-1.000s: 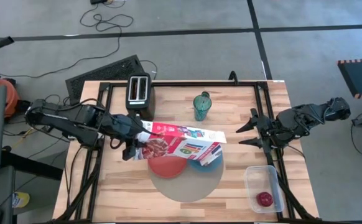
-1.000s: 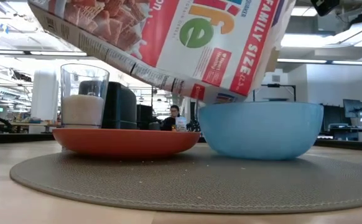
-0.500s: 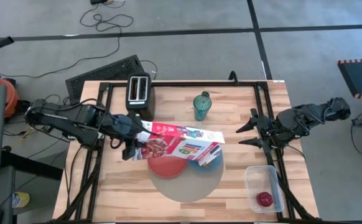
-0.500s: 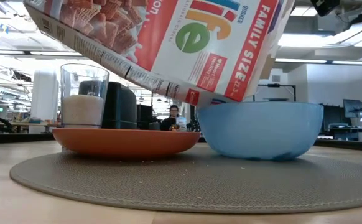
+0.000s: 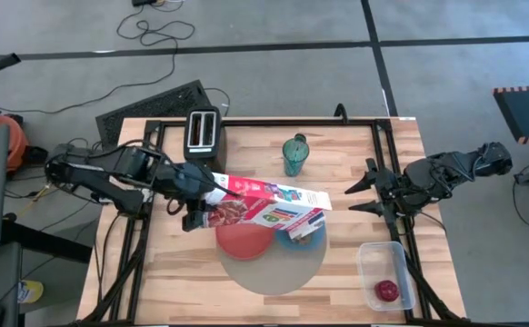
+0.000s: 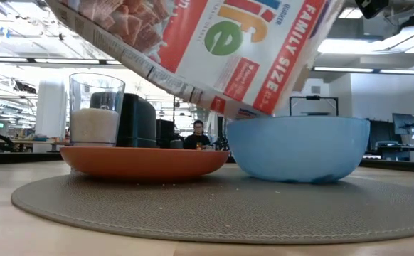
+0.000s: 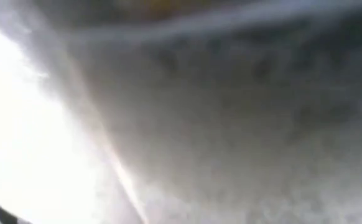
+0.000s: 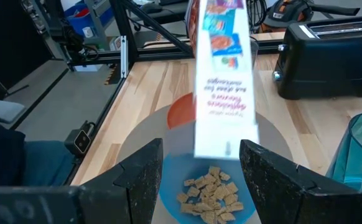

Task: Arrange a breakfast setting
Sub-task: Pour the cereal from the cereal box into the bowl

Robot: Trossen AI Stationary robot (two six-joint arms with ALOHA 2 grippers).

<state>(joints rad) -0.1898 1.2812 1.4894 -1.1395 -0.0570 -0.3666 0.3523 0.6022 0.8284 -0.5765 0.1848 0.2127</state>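
Left gripper [image 5: 194, 193] pinching the tilted cereal box [image 5: 266, 207], jaws clamped on its base; mouth over the blue bowl [image 5: 303, 232] on the round mat [image 5: 274, 272]. Pouring under way, cereal already inside. Next: righting the box gently. Right gripper [image 5: 360, 195] waiting at desk edge, jaws spread.

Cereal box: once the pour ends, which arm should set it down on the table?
Left. Its pincer already holds the cereal box tilted over the blue bowl. The right pincer waits open beside the table's right edge, holding nothing.
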